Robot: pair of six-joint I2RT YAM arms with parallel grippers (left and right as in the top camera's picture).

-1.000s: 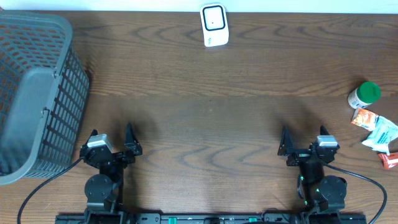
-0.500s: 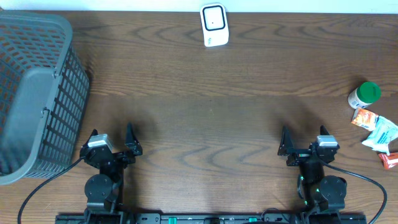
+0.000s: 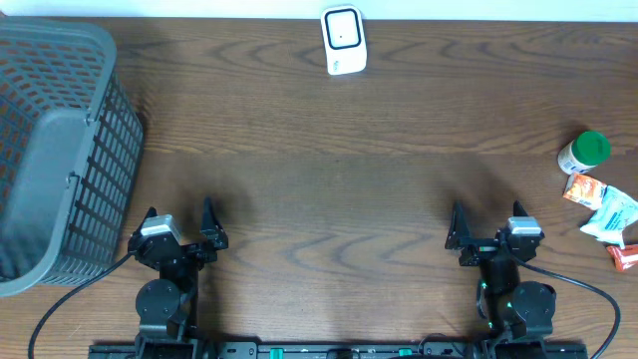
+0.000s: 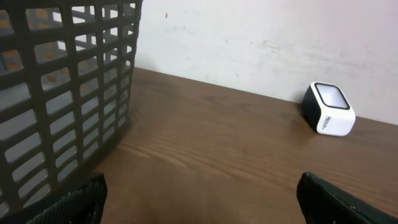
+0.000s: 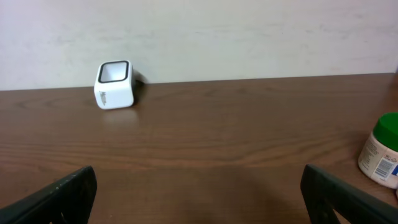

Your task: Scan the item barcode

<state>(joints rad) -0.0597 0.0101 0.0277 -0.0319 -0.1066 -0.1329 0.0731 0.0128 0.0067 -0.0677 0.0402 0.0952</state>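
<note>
Overhead: scanner [image 3: 343, 41], jar [image 3: 582, 152], perhaps sachets [image 3: 610, 217].

Grey plastic basket [image 3: 55, 150] at far-left end of tabletop [image 3: 329, 189], upright, open top. Sides are lattice w/ rectangular holes, floor looks solid grey. Left part cut off by frame edge. In left wrist view its lattice wall fills the upper-left corner, brown showing thru some holes. Tabletop: dark brown wood grain, wavy pattern, matte. Behind far edge, plain off-white wall [image 5: 249, 31] w/ faint scuffs.
</note>
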